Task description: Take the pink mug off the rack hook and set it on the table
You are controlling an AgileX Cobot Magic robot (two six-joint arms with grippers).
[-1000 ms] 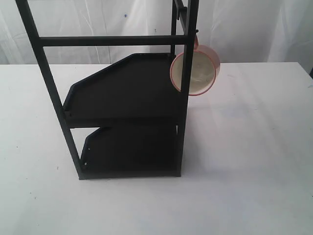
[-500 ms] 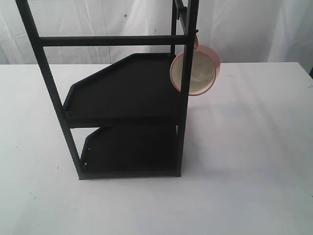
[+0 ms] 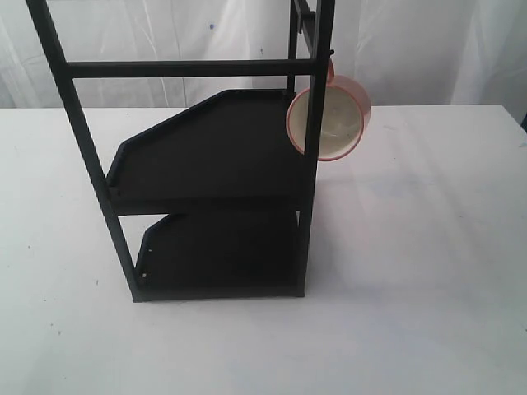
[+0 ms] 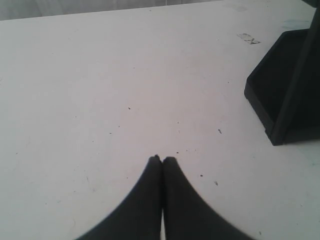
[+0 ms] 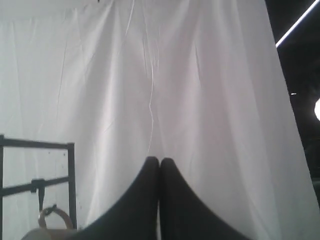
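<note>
The pink mug (image 3: 338, 122) hangs by its handle from the rack hook (image 3: 330, 56) on the right upright of the black rack (image 3: 214, 156), its cream inside facing the exterior camera. The rack stands on the white table (image 3: 412, 271). Neither gripper shows in the exterior view. In the left wrist view my left gripper (image 4: 162, 159) is shut with nothing in it, over bare table, with a corner of the rack (image 4: 287, 95) off to one side. In the right wrist view my right gripper (image 5: 159, 160) is shut and empty, pointing at the curtain; the mug's handle (image 5: 52, 216) and the rack's top bars (image 5: 37, 145) show at the frame's edge.
A white curtain (image 3: 165, 33) hangs behind the table. The rack's two black shelves (image 3: 222, 255) fill the left middle of the exterior view. Bare tabletop lies to the right of the rack and in front of it.
</note>
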